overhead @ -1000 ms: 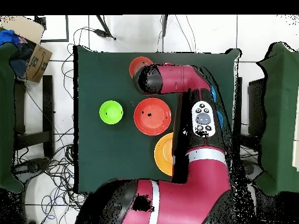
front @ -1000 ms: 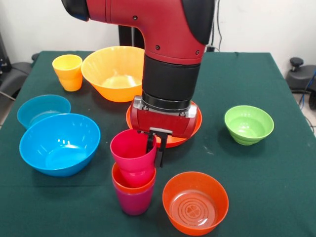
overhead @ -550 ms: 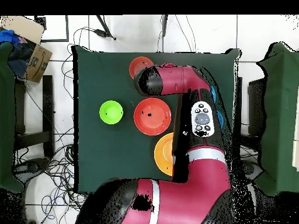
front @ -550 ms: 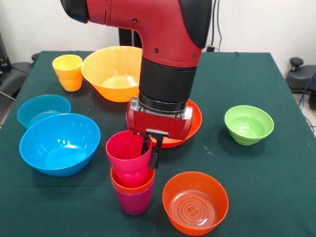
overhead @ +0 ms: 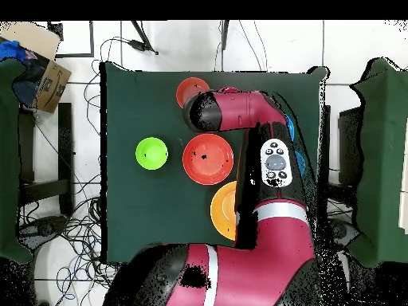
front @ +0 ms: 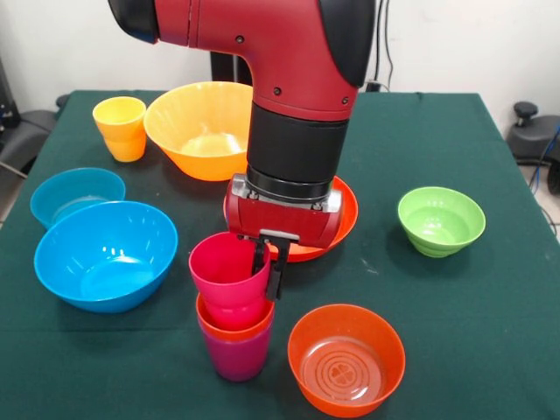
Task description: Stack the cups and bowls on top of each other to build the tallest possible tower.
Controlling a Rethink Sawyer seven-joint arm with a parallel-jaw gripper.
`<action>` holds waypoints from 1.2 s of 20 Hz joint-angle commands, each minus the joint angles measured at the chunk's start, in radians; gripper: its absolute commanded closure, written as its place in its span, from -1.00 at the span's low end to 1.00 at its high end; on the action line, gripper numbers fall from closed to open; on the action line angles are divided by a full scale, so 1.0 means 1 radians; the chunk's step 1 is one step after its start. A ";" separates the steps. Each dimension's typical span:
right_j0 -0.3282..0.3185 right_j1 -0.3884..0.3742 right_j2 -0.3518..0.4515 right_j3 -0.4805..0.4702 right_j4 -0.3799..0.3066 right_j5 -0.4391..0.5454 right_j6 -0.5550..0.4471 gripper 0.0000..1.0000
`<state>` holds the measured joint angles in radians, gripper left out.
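Pincer (front: 267,262) on crimson cup (front: 229,276), 4 cups, 6 bowls.

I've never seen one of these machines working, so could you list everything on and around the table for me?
Tower: one; purple cup at the bottom, orange-red cup in it, crimson cup on top; near edge, middle.
Yellow cup: one, far left corner.
Large orange-yellow bowl: one, beside the yellow cup.
Blue bowls: two; large on the left, small just behind it.
Shallow red-orange bowl: one, centre, partly behind the arm.
Green bowl: one, right.
Translucent orange bowl: one, near edge, right of the tower.
Tables: three, dark green cloths; one in the middle, one at each side.
Cardboard box: one, beside the table.
Arm: one, red and black.
Hand: one, shut on the crimson cup's rim.
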<state>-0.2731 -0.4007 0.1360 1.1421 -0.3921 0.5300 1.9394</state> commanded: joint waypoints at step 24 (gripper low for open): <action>0.017 0.016 0.004 0.070 -0.074 -0.070 -0.052 -1.00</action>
<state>-0.2732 -0.3974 0.1173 1.1573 -0.3919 0.4691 1.9394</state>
